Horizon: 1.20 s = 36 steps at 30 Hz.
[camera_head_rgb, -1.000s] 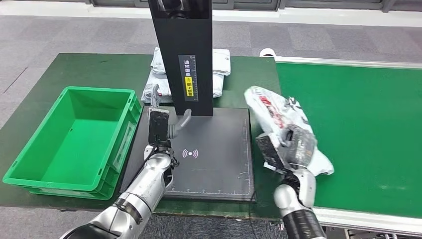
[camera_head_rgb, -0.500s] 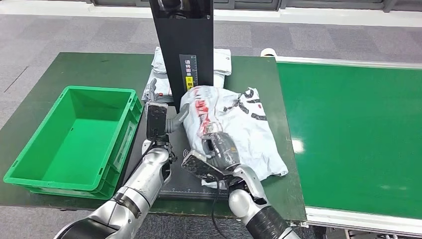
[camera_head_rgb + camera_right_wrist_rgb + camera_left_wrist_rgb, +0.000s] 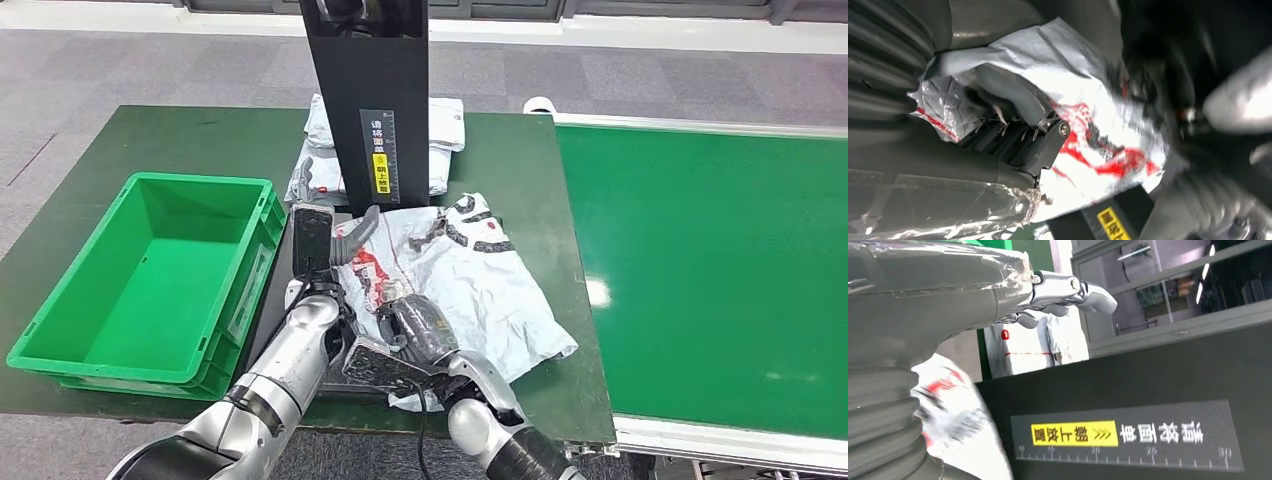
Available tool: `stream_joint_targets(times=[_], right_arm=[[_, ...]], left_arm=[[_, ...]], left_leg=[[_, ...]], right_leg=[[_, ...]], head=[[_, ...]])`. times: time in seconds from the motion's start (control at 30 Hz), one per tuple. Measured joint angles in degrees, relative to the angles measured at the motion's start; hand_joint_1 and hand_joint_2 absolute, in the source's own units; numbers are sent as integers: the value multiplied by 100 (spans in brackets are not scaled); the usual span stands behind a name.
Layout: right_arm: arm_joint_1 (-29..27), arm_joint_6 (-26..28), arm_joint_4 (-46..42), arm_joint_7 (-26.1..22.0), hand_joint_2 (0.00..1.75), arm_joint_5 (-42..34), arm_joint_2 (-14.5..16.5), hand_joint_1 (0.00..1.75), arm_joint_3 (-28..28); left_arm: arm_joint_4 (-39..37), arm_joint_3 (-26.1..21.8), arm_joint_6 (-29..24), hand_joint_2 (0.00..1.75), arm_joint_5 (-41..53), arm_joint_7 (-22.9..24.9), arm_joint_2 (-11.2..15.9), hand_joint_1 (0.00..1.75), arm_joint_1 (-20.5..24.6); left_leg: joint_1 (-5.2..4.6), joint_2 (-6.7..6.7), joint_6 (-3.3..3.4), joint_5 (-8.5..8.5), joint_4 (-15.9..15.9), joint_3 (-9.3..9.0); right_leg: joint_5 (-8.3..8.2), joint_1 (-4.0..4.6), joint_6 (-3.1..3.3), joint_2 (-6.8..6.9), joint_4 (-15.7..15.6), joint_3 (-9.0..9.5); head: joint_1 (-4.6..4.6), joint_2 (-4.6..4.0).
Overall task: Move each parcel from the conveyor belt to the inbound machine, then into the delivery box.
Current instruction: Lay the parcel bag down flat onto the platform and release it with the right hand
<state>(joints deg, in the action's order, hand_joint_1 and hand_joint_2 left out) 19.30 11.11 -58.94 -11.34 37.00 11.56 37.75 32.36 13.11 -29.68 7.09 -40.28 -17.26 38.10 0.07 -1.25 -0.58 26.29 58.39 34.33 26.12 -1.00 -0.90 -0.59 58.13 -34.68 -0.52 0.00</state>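
Dark green worktop (image 3: 150, 140) carries the setup, standing on grey carpet-tile floor (image 3: 120, 65). Along the floor's far edge runs a pale strip (image 3: 640, 32). In the left wrist view, glass-fronted partitions with grey frames (image 3: 1168, 295) stand in the background, with lit ceiling strips (image 3: 1205, 272) behind the glass.
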Motion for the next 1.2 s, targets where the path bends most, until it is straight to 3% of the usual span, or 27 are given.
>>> stream_joint_targets(times=[0.4, 0.8, 1.2], right_arm=[[40, 369, 232, -257, 0, -438, -69, 0, -18], [-138, 587, -32, -763, 0, -877, -112, 0, -519], [-234, 301, -211, -922, 0, -1294, -185, 0, -992]], left_arm=[[305, 55, -674, 175, 164, 0, 192, 0, -116], [-99, 528, -323, 175, 1277, 588, 306, 0, -113], [-267, 697, -189, 175, 1742, 726, 397, 0, -115]], left_leg=[[0, 1, 0, 0, 0, -1], [-1, 4, 0, 1, 1, -1], [-1, 4, 0, 0, 1, -1]], right_leg=[[0, 0, 0, -1, 0, 0], [0, -1, 0, -4, -1, -1], [0, -1, 0, -5, -1, -1]], head=[[0, 0], [0, 0], [0, 0]])
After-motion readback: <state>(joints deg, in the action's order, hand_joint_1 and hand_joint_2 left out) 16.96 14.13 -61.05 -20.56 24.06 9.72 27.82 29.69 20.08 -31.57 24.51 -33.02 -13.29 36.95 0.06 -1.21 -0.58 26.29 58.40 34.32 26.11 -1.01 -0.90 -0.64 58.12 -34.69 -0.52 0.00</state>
